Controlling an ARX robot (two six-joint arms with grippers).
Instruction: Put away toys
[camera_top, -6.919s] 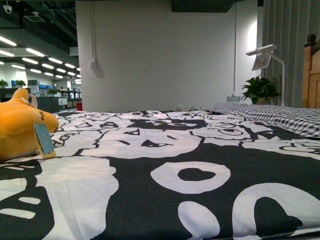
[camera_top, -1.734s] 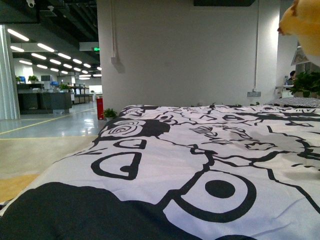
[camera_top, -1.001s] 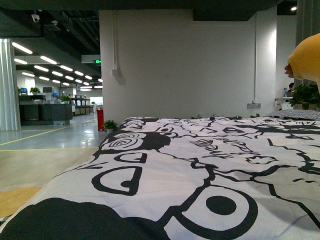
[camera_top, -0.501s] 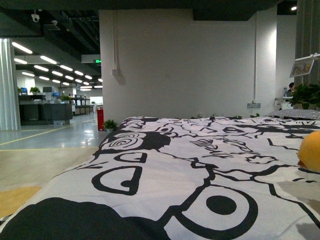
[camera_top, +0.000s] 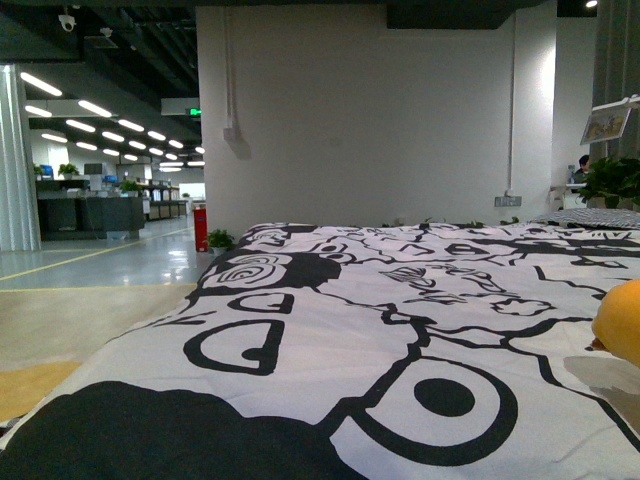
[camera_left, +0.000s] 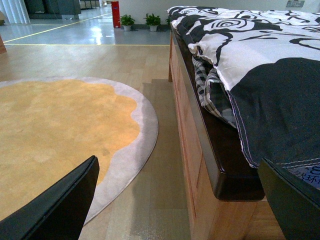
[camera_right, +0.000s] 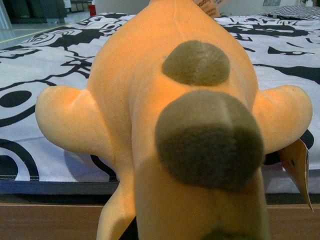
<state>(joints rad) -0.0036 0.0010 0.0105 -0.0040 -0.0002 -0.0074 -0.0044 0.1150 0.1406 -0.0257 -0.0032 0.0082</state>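
Mostly cropped, plush toy (camera_top: 622, 322), perhaps touching bedding (camera_top: 380, 330)

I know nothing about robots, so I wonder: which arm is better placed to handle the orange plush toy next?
The right, likely. The plush toy fills its wrist view and shows at the front view's right edge. The left claw hangs open beside the bed, facing floor and rug, with no toy in sight.
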